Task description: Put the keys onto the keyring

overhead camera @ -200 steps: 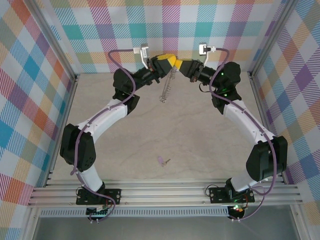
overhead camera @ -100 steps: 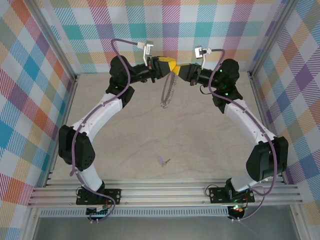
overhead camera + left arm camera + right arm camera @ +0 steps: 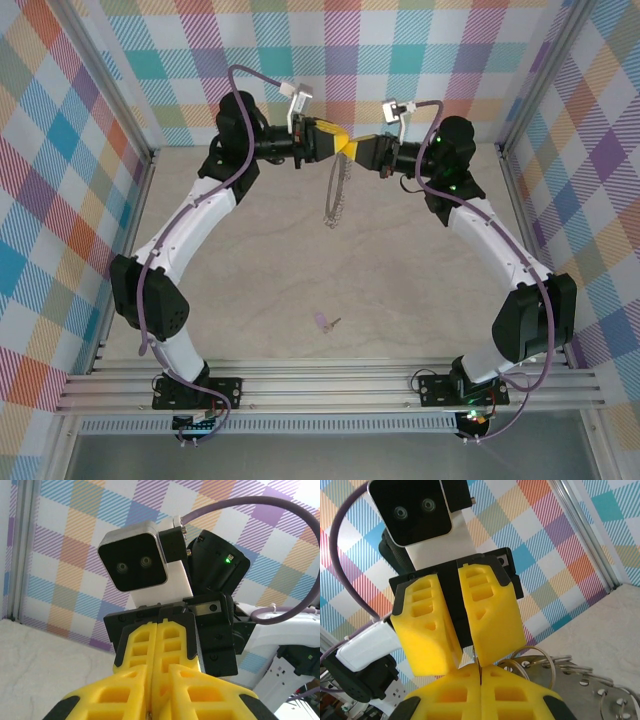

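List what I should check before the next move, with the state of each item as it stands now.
1. keyring lifted off the table: ok, it hangs below the spot where the two pincers meet.
2. right pincer shut on the keyring's top: ok.
3. left pincer shut on the keyring beside it: not ok, its fingers are partly open.
4. Ring's split pried open for threading: cannot tell, the pincers hide it.
5. key in hand: not ok, it lies on the table near the arm bases, far from both pincers.
6. A pincer free to fetch the key: not ok, both are at the keyring.
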Available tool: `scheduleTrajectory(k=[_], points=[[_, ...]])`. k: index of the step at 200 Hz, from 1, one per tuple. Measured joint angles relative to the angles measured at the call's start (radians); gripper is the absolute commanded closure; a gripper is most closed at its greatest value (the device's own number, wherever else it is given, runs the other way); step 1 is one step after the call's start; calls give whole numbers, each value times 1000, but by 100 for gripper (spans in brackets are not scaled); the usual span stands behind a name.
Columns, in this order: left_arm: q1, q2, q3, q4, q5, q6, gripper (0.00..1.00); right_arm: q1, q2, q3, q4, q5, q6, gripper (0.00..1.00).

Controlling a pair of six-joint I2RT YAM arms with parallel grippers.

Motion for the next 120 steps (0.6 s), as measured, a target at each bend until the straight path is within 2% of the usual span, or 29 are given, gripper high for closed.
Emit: scheduleTrajectory(k=[53, 84, 120], points=[[13, 4, 56, -158, 30, 108, 96, 0, -3, 0, -3, -23, -4, 100], [16, 10, 75, -214, 40, 152, 96, 0, -3, -1, -18, -26, -4, 100], [18, 19, 100, -272, 50, 195, 90, 0, -3, -5, -23, -30, -4, 100]])
